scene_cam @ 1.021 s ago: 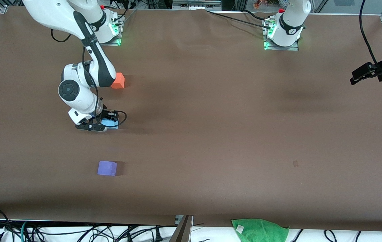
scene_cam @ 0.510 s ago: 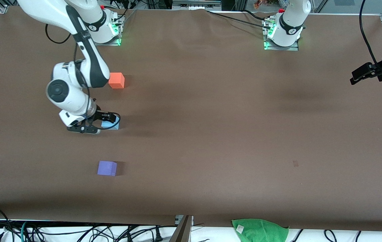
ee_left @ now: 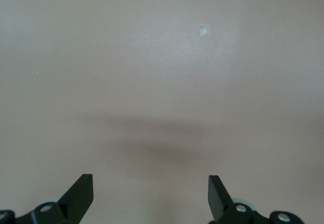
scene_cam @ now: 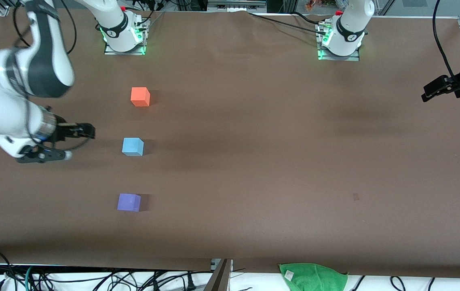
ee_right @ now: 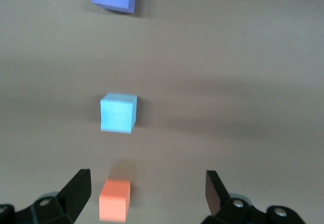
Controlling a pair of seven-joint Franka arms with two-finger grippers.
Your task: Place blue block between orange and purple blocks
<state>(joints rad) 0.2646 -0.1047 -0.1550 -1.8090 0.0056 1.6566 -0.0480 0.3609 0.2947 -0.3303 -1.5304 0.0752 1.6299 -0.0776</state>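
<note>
Your right end effector (scene_cam: 78,141) hangs over the bench (scene_cam: 254,161) toward the right arm's end, fingers spread wide and holding nothing. The blue block (scene_cam: 133,146) sits on the bench between the orange block (scene_cam: 140,97), farther from the front camera, and the purple block (scene_cam: 129,202), nearer to it, apart from both. Your left end effector (scene_cam: 430,93) waits, fingers spread, over bare bench at the left arm's end.

The blue block (scene_cam: 132,146) is light sky blue. The orange block (scene_cam: 140,97) is bright orange-red. The purple block (scene_cam: 129,202) is violet. The table (scene_cam: 278,161) is plain brown. A cloth (scene_cam: 313,277) is green.
</note>
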